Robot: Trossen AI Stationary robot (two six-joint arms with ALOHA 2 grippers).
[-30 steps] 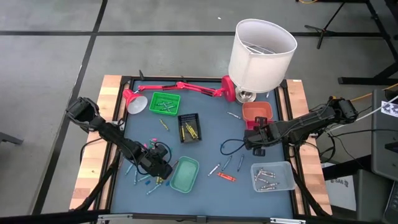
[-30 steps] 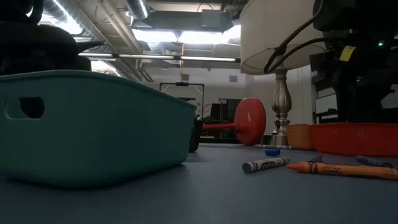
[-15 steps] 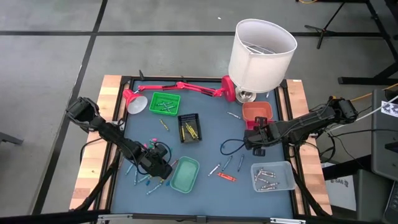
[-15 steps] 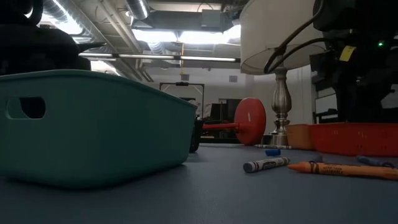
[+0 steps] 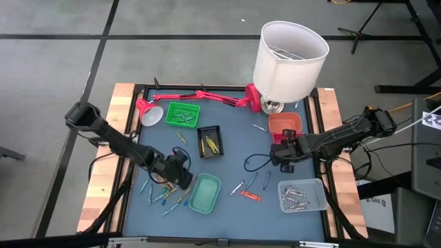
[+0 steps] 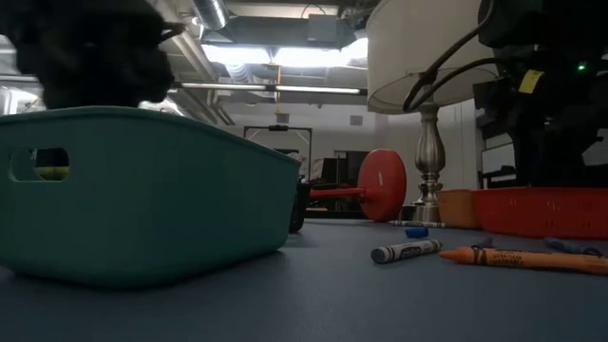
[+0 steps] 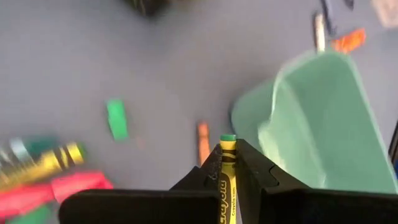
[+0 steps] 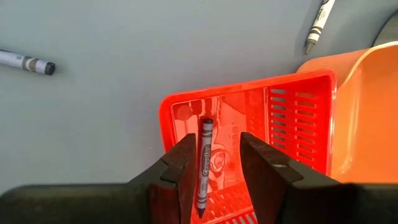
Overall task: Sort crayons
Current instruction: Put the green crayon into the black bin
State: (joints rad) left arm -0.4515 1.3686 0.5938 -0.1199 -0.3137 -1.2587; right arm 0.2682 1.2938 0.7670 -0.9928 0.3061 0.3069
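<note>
Since a second ago the left arm is lifting and swinging toward the table's middle, its left gripper now hovering just beside the teal plastic tray, above scattered loose crayons; the right arm is staying put. From above, the right gripper is hanging over the red slotted tray, next to the orange tray and the white-shaded lamp, while a clear tray of grey crayons, a green tray, a black tray and a pink desk lamp are lying around. At table height, the teal tray's wall is blocking most of the left side, with a dark crayon and an orange crayon lying apart on the blue mat. Through the left wrist camera, the fingers are pinching a yellow crayon with a green tip; its wrapper lettering reads Crayola. Through the right wrist camera, the fingers are standing spread over a dark crayon resting inside the red tray.
</note>
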